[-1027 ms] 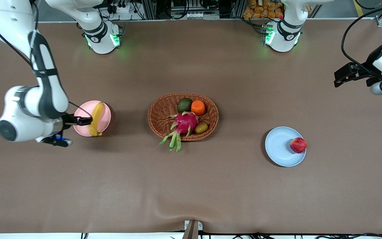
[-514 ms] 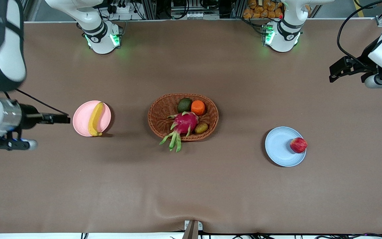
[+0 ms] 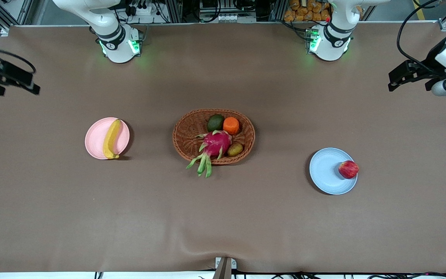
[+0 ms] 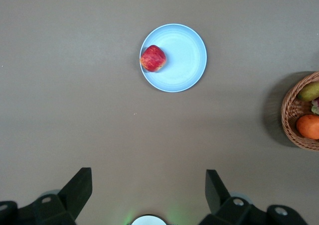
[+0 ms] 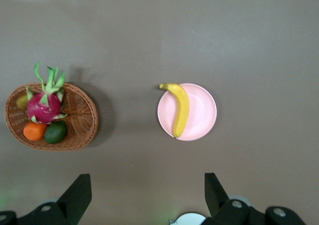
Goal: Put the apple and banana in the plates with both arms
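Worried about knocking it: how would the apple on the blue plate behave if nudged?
The apple is round, so it would likely roll. It sits at the rim of the shallow blue plate, so it could roll off onto the table. It looks firm, probably not fragile.

A brown wicker basket (image 3: pixel 187 136) sits mid-worktop (image 3: pixel 223 217), holding a dragon fruit (image 3: pixel 216 143), avocado (image 3: pixel 215 122), orange (image 3: pixel 231 125) and kiwi (image 3: pixel 235 149).
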`<control>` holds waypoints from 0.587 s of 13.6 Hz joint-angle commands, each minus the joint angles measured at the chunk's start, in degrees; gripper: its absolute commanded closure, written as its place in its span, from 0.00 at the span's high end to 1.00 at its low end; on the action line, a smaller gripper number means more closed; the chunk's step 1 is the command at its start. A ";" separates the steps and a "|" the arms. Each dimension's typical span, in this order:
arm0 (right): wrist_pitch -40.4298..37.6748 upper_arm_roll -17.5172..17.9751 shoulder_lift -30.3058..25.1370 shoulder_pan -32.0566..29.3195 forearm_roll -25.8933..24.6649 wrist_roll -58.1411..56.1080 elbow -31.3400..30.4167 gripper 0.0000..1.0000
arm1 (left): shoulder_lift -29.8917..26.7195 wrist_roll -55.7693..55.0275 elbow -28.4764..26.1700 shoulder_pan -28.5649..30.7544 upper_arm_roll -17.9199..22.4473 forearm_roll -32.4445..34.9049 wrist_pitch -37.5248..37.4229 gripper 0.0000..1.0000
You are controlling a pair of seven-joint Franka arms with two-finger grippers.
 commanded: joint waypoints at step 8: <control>9.25 6.02 -9.64 -5.05 -4.69 -4.22 -18.16 1.00 | -1.02 -0.23 -0.41 0.48 0.08 -0.92 0.06 1.00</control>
